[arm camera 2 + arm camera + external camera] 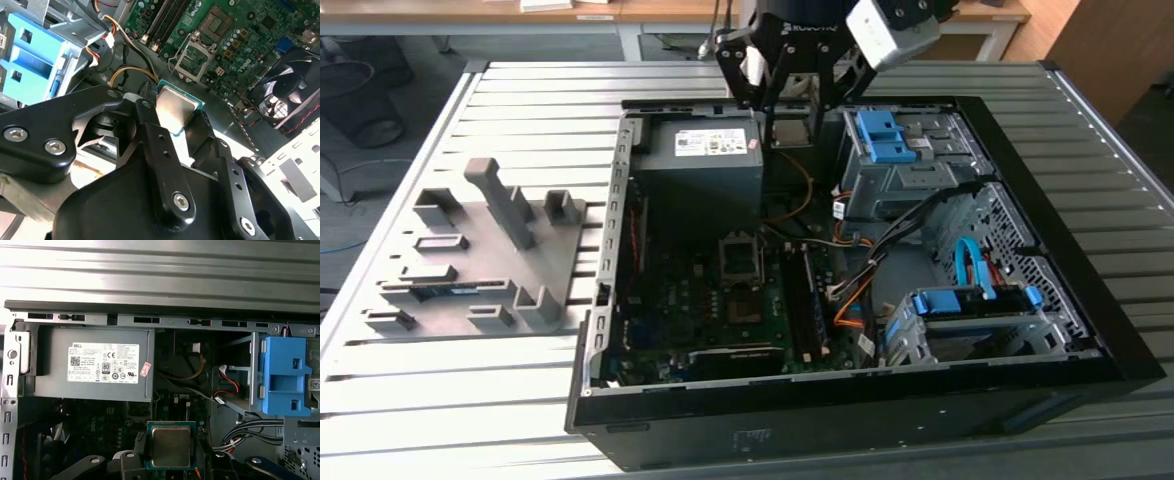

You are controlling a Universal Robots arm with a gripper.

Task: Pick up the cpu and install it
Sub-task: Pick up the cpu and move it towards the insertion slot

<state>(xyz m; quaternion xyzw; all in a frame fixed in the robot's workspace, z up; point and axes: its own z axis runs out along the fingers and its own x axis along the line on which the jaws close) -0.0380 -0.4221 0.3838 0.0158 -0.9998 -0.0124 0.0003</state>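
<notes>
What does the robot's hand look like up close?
The gripper is all black, built from chunky jointed links with rounded edges, a bit like a crab claw. Shiny silver bolts pin the links together, and its fingers have small round holes. In the exterior view, a pale grey box is fixed beside the black wrist.

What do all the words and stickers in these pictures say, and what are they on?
White label on the grey power supply box: DELL, an 80 PLUS badge, and tiny print, too small to read.
Pink sticker beside it: too small.
Label by the blue bracket: blurred.
cpu top: no readable marks.
</notes>
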